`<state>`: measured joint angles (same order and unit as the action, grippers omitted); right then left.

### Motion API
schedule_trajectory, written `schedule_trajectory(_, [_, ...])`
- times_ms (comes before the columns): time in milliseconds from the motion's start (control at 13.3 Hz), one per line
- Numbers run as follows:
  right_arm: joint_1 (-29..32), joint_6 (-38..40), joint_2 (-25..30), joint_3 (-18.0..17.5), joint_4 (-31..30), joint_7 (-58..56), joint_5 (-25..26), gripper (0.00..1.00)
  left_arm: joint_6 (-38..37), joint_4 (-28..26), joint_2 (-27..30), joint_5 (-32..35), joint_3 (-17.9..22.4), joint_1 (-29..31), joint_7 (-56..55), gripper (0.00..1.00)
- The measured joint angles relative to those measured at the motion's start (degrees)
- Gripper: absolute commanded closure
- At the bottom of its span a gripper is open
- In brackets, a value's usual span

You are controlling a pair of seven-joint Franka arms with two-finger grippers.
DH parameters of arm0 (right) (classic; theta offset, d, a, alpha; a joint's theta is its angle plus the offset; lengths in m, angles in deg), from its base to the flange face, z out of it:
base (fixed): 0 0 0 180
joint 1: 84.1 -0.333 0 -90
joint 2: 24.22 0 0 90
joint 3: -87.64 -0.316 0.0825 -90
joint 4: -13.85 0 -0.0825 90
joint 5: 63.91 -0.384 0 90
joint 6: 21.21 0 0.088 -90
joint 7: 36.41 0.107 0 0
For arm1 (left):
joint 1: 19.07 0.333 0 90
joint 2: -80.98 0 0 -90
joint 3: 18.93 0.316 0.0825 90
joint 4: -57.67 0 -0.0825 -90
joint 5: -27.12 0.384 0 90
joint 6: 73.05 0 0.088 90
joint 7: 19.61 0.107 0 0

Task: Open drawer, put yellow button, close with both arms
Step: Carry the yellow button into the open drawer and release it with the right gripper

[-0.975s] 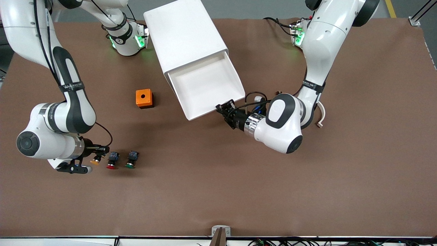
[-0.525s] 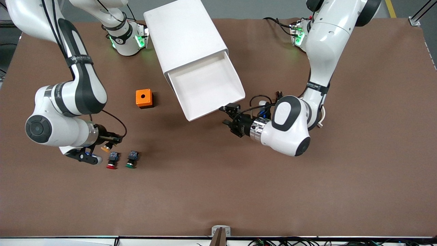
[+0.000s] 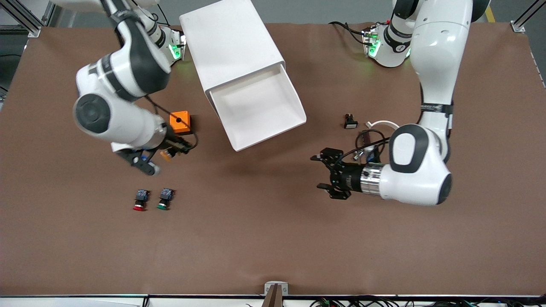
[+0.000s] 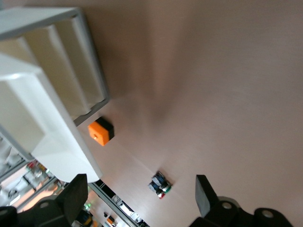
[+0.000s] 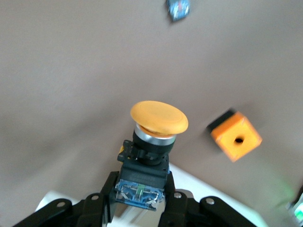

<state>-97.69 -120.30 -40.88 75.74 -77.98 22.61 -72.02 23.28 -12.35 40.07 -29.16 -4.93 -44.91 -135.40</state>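
Observation:
The drawer [image 3: 260,106], topmost in the white cabinet [image 3: 232,42], stands pulled out and holds nothing. My right gripper [image 3: 172,149] is shut on the yellow button [image 3: 165,155] and hangs over the table beside the orange box [image 3: 180,123]. In the right wrist view the fingers [image 5: 105,198] clamp the button's bluish rear block, and the yellow cap [image 5: 159,117] points away from them. My left gripper [image 3: 318,172] is open with nothing in it, over bare table toward the left arm's end, apart from the drawer. In the left wrist view the left gripper [image 4: 139,198] frames the red and green buttons on the table.
A red-capped button [image 3: 139,200] and a green-capped button [image 3: 164,199] lie side by side, nearer the front camera than the orange box. A small black part [image 3: 350,121] and a white curved piece [image 3: 381,124] lie by the left arm's forearm.
The left gripper let go of the drawer's front edge, opened and drew back from it. The right gripper lifted the yellow button from beside the red one and carried it toward the orange box.

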Motion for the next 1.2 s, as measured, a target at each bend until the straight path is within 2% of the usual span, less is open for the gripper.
schedule_trajectory(150, [-4.5,-0.5,0.7,-0.1,0.0,8.1,-1.7,0.98,-0.8,0.0,1.4,5.0,0.9,0.4,8.0,0.0])
schedule_trajectory(300, [-7.4,-2.3,0.8,-0.1,-0.1,14.4,-2.4,0.98,-1.5,0.1,3.0,13.1,0.9,0.2,17.4,0.0])
schedule_trajectory(525, [-11.8,-8.1,0.7,-0.1,-0.7,24.0,-2.9,0.98,-3.7,0.0,4.7,22.9,0.8,0.1,29.9,0.0])
schedule_trajectory(900, [-18.2,-18.5,-2.2,0.0,-1.3,36.8,-2.9,0.96,-6.5,0.0,5.9,31.7,0.7,-0.5,58.9,0.0])
schedule_trajectory(1050, [-19.7,-21.8,-4.3,0.0,-1.6,39.9,-2.9,0.87,-6.5,-0.1,6.4,35.1,0.6,-1.5,68.1,0.0])
schedule_trajectory(1125, [-19.9,-22.7,-5.1,0.0,-1.7,40.8,-2.9,0.74,-6.5,-0.1,6.4,36.1,0.5,-2.4,71.1,0.0])
schedule_trajectory(1200, [-19.9,-23.1,-5.7,0.1,-1.7,41.0,-2.9,0.54,-6.2,-0.1,6.4,37.2,0.5,-3.4,73.4,0.0])
